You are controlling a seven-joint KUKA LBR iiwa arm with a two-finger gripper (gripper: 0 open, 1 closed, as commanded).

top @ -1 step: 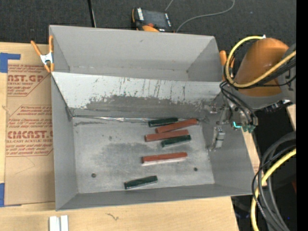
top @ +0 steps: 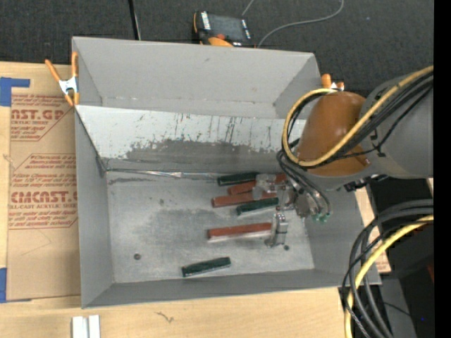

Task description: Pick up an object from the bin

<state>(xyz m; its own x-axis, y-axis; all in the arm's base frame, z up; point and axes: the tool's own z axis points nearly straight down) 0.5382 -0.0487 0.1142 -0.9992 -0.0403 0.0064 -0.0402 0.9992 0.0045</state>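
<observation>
**Tool low at the end of a red-brown bar, nothing lifted yet**

Camera view: the arm reaches in from the right, its orange cover above the right wall of the grey bin. The tool is down near the bin floor on the right side, at the right-hand end of the lower red-brown bar, which lies flat and roughly crosswise. I cannot tell whether the tool is released or clenched, nor whether it touches the bar or only hangs just above its end.

Five more flat bars lie on the floor. The top green bar, the two upper red-brown bars and the middle green bar sit close together just above the tool. The front green bar lies apart, near the front wall.

By my judgement the pick is at the approach or grasp stage. The tool is at the likely thing, but every bar rests on the floor, so closing on one and lifting it out are left to do.

None of the bars carries a brand, label or writing that I can read.
</observation>
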